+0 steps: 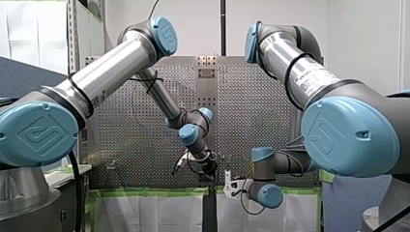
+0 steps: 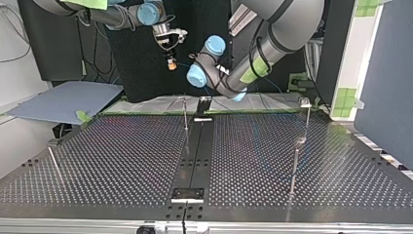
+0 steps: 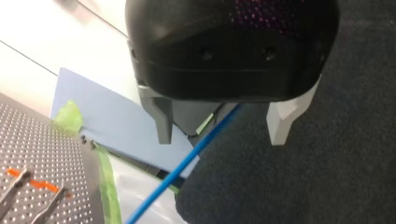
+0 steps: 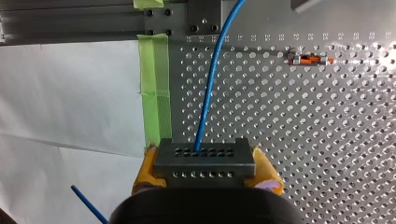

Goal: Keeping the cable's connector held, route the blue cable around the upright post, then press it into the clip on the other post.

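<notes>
yellow-padded right tool (image 4: 204, 164) grips grey holed connector (image 4: 204, 157), thin blue cable (image 4: 208, 84).

White walls (image 1: 367, 38) behind, slotted metal upright (image 1: 72, 34) at front view's left. Pale blue board (image 2: 63, 100) left of perforated table (image 2: 122, 161) in top view, dark blue partition (image 2: 384, 83) right. Dark grey carpet-like surface (image 3: 327, 177) beside board. Green tape (image 4: 154, 84) along table edge, joining white sheeting (image 4: 70, 102).

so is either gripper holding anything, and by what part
My right gripper clamps the connector by its two short ends, between the yellow pads. My left gripper is open, the cable running ungripped between its fingers.
</notes>
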